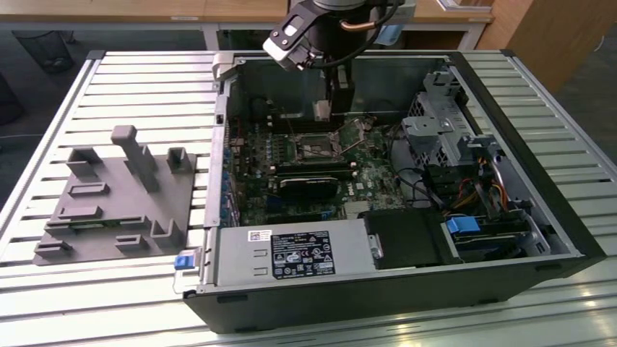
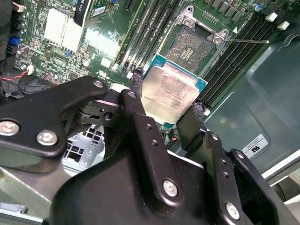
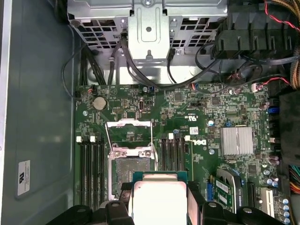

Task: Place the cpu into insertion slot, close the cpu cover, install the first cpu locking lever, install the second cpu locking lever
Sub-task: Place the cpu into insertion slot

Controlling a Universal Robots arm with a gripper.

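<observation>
Holds the cpu (image 2: 172, 89) flat, silvery top up, with the gripper's (image 2: 168, 104) jaws closed on its edges, above the green motherboard (image 3: 211, 117) inside the open computer case (image 1: 386, 303), near the uncovered insertion slot (image 3: 132, 169) with cpu cover (image 3: 129, 125) swung back.

Open black case (image 1: 568, 238) flat on slatted tabletop (image 1: 126, 72). On the exterior view's left of it, grey moulded fixture (image 1: 115, 195) with upright posts. Inside, labelled power supply (image 1: 289, 254), coloured cables (image 1: 487, 191) toward the exterior view's right. In the first wrist view, memory slots (image 3: 91, 164), ribbed silver heatsink (image 3: 237, 140), coin battery (image 3: 99, 103), metal drive cage (image 3: 147, 28).
</observation>
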